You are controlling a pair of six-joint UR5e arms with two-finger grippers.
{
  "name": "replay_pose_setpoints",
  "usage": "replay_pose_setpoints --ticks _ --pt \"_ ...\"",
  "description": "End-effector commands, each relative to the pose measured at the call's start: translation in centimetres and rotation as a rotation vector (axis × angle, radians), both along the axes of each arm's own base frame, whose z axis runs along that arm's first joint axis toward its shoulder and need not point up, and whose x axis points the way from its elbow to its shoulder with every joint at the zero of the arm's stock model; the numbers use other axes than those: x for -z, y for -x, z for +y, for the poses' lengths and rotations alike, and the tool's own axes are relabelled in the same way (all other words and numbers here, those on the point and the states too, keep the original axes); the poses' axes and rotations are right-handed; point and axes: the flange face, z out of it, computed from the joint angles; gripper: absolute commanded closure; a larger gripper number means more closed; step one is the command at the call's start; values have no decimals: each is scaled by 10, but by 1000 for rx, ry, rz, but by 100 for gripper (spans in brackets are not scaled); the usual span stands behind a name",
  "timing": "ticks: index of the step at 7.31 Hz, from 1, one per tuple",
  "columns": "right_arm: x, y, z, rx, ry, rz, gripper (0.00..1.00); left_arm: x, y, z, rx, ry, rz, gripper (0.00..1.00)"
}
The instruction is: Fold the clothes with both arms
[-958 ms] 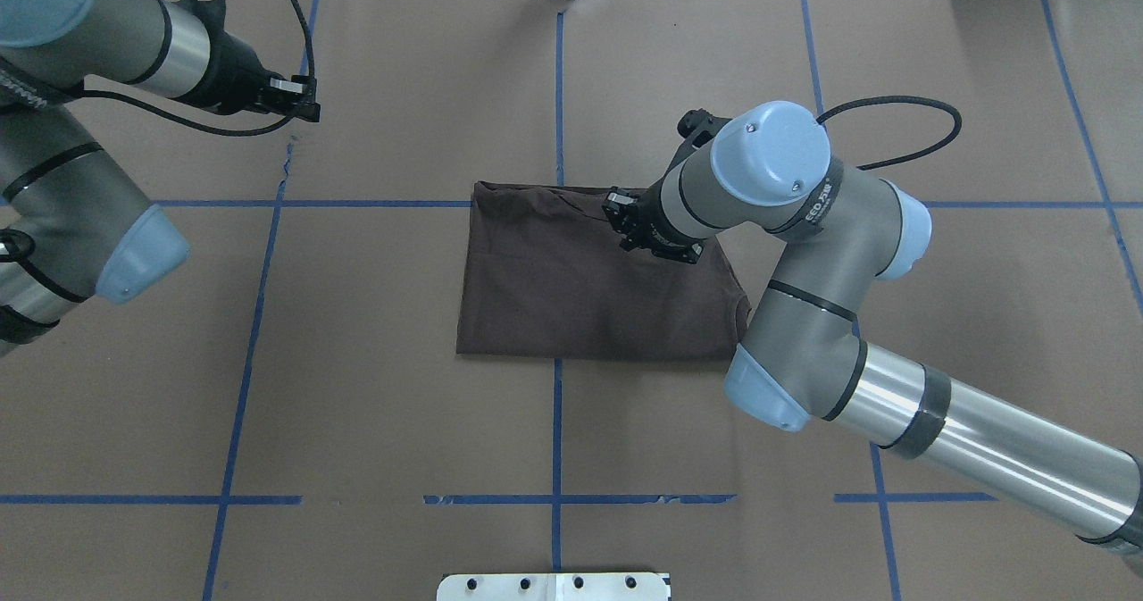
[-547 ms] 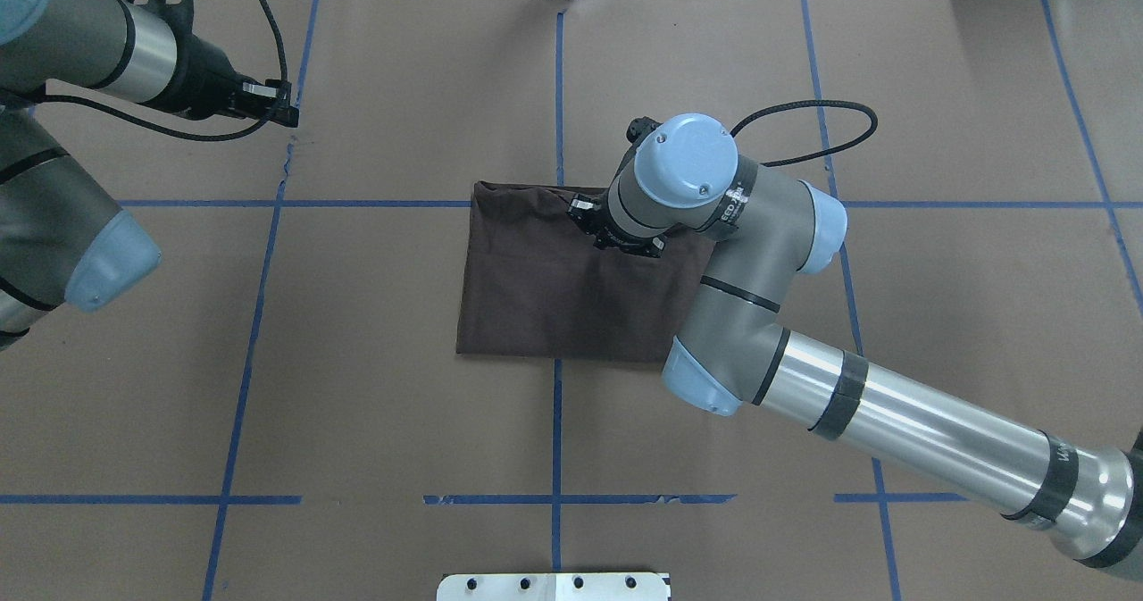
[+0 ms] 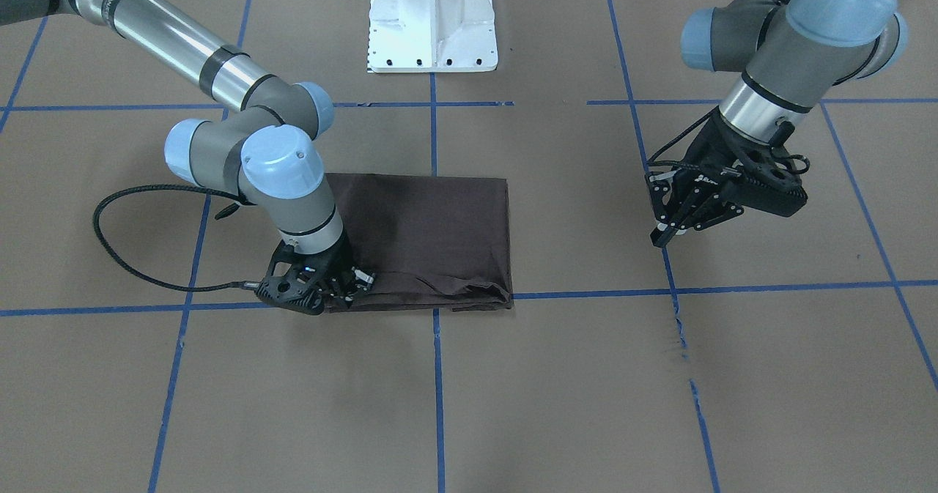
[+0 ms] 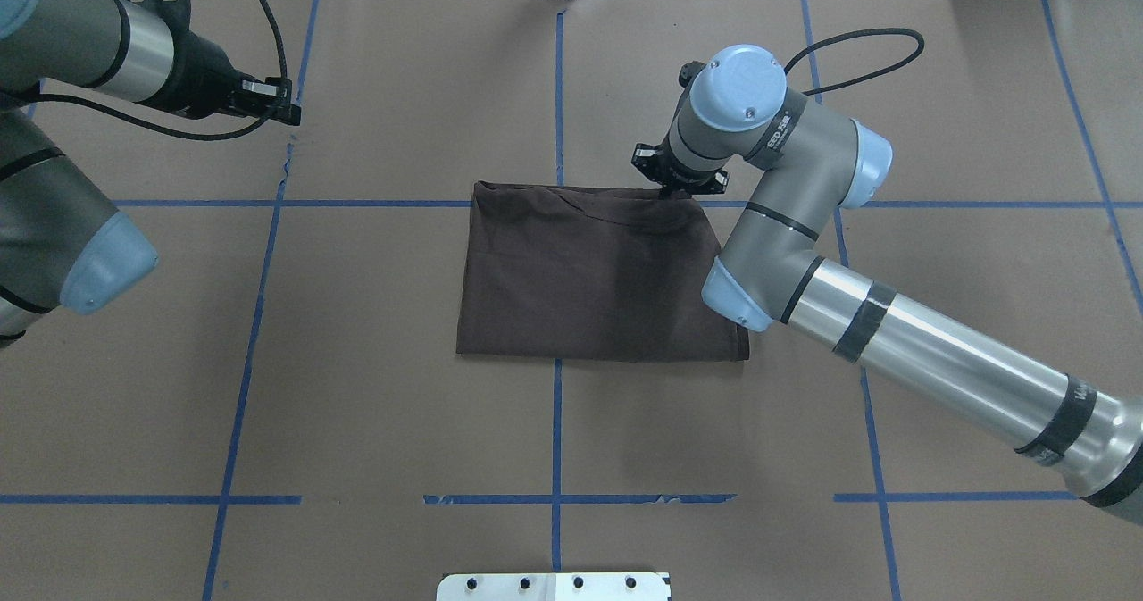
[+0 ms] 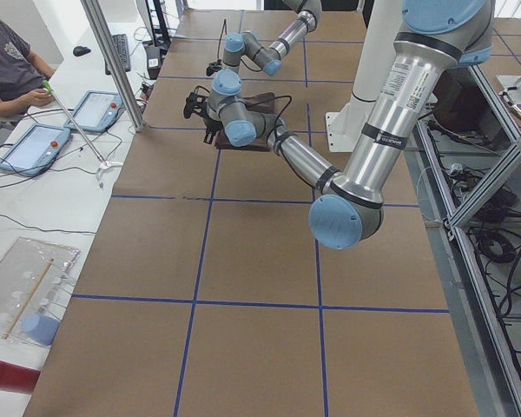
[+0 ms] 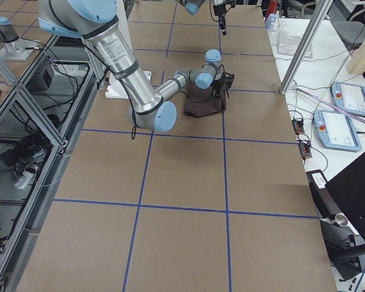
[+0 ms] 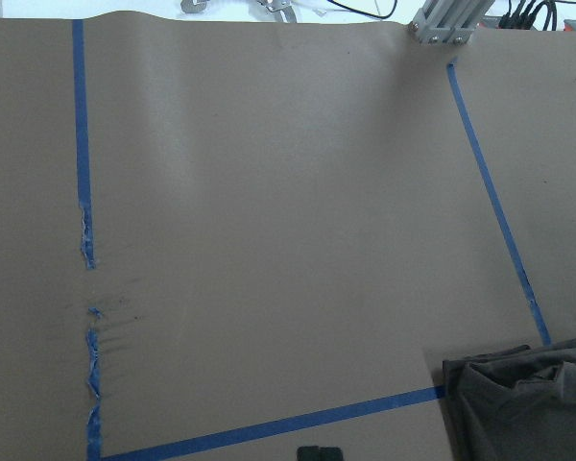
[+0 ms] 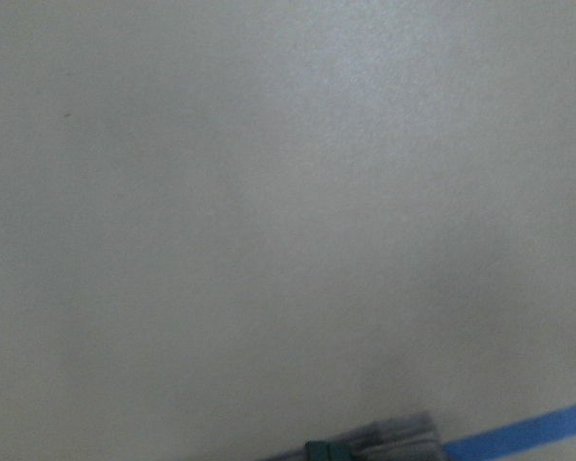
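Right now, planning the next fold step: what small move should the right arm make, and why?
Probably keep the right gripper closed and move it off the T-shirt edge: it sits low at the shirt's far corner by the tape line, grip unclear. The left gripper hangs apart over bare paper.

A dark brown folded shirt (image 6: 202, 104) is laid on a brown paper table marked with blue tape lines (image 6: 188, 201). It is reached by the near, big silver-grey right robot arm with light blue caps (image 6: 118, 52). A flat grey tablet (image 6: 351, 97) is seen on a white side bench (image 6: 328, 67).
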Motion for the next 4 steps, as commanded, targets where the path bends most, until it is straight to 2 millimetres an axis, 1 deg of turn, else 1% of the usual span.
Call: replay_pose_setpoints --ticks 1,2,3,4 --pt "-33 -71 -61 22 -11 37 100 5 2 3 2 3 -1 100" --pt "-41 -102 -80 40 -43 50 100 5 2 3 3 5 -3 100" --pt "-39 -131 -90 61 -13 0 100 -5 3 3 2 11 -17 100" --pt "-50 -178 -96 48 19 -45 100 -23 8 7 0 13 -41 100"
